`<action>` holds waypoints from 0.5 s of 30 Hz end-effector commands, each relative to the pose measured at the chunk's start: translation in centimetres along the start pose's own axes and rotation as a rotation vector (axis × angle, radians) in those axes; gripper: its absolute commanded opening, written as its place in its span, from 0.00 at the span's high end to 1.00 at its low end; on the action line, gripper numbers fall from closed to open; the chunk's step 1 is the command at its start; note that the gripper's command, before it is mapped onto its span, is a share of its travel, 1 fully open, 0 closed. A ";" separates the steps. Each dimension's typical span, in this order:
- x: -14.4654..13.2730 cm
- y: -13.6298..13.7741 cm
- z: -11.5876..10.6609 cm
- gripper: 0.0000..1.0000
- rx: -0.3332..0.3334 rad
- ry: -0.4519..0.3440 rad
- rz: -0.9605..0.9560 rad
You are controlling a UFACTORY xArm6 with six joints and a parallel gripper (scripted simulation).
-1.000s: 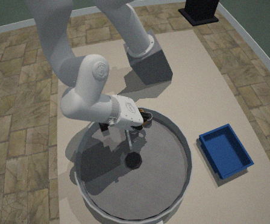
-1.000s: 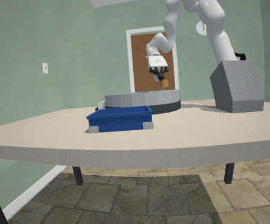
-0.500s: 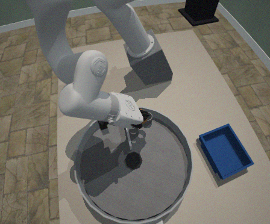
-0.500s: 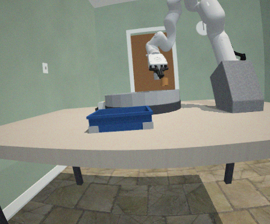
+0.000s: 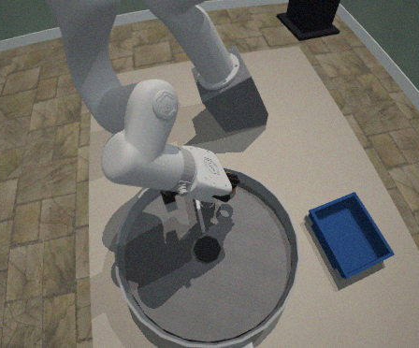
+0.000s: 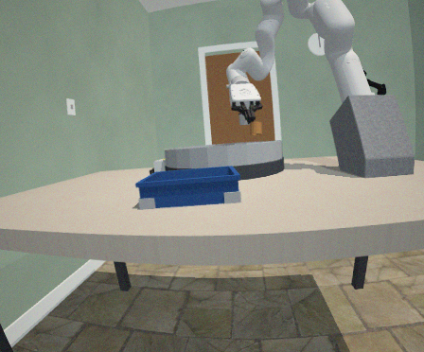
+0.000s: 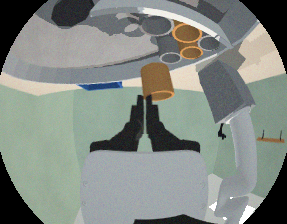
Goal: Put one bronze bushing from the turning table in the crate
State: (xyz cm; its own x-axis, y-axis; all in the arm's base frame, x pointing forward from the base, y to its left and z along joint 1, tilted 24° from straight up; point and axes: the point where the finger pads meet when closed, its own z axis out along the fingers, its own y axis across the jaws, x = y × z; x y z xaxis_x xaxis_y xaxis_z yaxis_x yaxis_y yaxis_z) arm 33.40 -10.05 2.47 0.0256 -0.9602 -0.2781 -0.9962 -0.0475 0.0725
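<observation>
Hanging in the air at the fingertips, 1 bronze bushing (image 6: 256, 128) (image 7: 157, 81) is a short, round cylinder of warm orange-brown, its side smooth and matte, with a thin, brighter orange rim at the end nearest the wrist camera. The black fingers (image 5: 223, 197) (image 6: 249, 115) are nearly together, pinching the bushing at that rim end, its body reaching out beyond the tips. In the exterior view it is above the turning table (image 5: 296, 253) (image 6: 223, 153) (image 7: 44, 75), clear of its raised wall; from the top the arm hides most of it.

Below it, the wrist view shows 2 more bronze bushings, grouped with 3 grey ones (image 7: 156, 25) near the turning table's wall. A black hub (image 5: 207, 249) (image 7: 71, 11) marks the middle. The blue crate (image 5: 349, 239) (image 6: 190, 190) (image 7: 100, 86) sits on the counter (image 5: 328, 140) (image 6: 190, 222), apart from the turning table, with 0 bushings inside in the top view.
</observation>
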 end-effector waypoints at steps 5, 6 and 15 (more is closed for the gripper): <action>-3.7 -4.2 3.0 1.00 0.002 0.001 -0.002; -4.1 -4.7 3.4 1.00 0.002 0.001 -0.002; -7.4 -8.4 6.2 1.00 0.002 0.001 -0.002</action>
State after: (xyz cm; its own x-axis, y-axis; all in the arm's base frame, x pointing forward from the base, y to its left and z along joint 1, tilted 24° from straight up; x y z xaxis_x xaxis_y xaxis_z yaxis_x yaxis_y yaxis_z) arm 38.65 -3.15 -0.65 0.0255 -0.9603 -0.2779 -0.9962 -0.0475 0.0728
